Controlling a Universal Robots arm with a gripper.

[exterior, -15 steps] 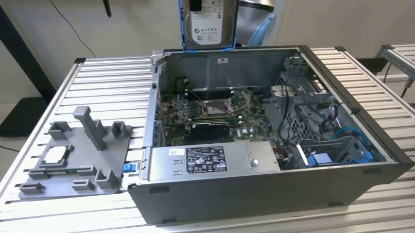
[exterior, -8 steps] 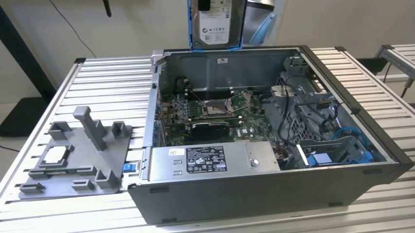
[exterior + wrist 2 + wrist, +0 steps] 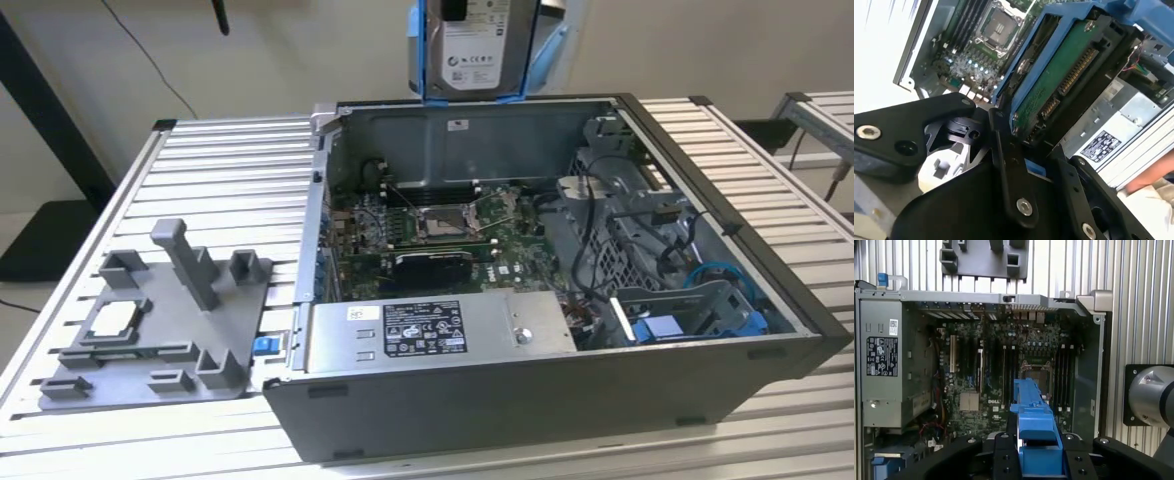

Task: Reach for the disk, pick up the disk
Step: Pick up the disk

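Note:
The disk [image 3: 474,50] hangs upright above the back wall of the open computer case, silver-grey with a white label and a blue frame. My gripper [image 3: 1036,457] is shut on it, its black fingers [image 3: 1004,165] pressing on the blue frame from both sides. The second wrist view shows the disk's [image 3: 1054,85] green circuit board and connector. In the first wrist view the blue frame of the disk [image 3: 1034,425] sticks out between the jaws, high over the motherboard.
The open computer case [image 3: 747,330] lies on a slatted aluminium table [image 3: 214,170], with the motherboard [image 3: 441,215], a grey power-supply box [image 3: 427,330] and blue drive bays [image 3: 694,310] inside. A grey fixture [image 3: 160,310] holding a small chip [image 3: 114,318] sits at the exterior view's left. A person's hand [image 3: 1154,180] rests near the case.

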